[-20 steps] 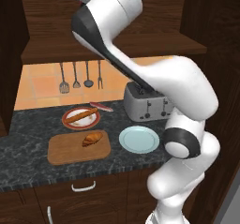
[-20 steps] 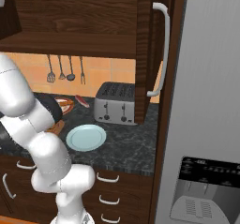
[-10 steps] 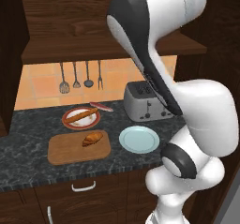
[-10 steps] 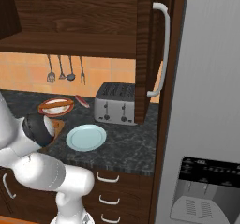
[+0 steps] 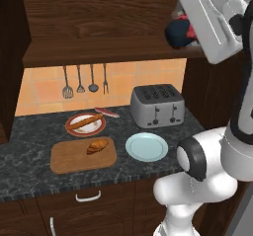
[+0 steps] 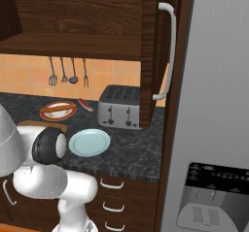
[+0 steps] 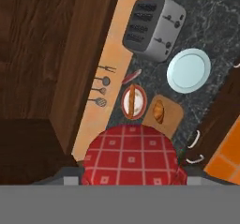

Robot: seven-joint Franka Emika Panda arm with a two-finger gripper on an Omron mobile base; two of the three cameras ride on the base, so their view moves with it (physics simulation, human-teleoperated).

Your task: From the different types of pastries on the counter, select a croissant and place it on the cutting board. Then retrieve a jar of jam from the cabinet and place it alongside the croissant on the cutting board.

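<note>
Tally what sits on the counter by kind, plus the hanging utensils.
Pastries: 2, croissant and baguette stick
Round plates: 2, light blue plate and baguette's plate
Cutting board: 1
Toaster: 1
Hanging utensils: 4
Thin red-and-white item: 1
Total: 11

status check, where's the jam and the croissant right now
Gripper up by cabinet shelf, jaw state unclear. Jar of jam at the fingertips. Croissant on cutting board. Nothing blocking the board.

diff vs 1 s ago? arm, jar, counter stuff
The arm has swung right across the front of the cabinet to the shelf's right end. The jar of jam now sits right at the gripper in the hand view; whether it is gripped cannot be told. Unchanged: croissant on the cutting board, baguette plate, empty blue plate, toaster.
</note>
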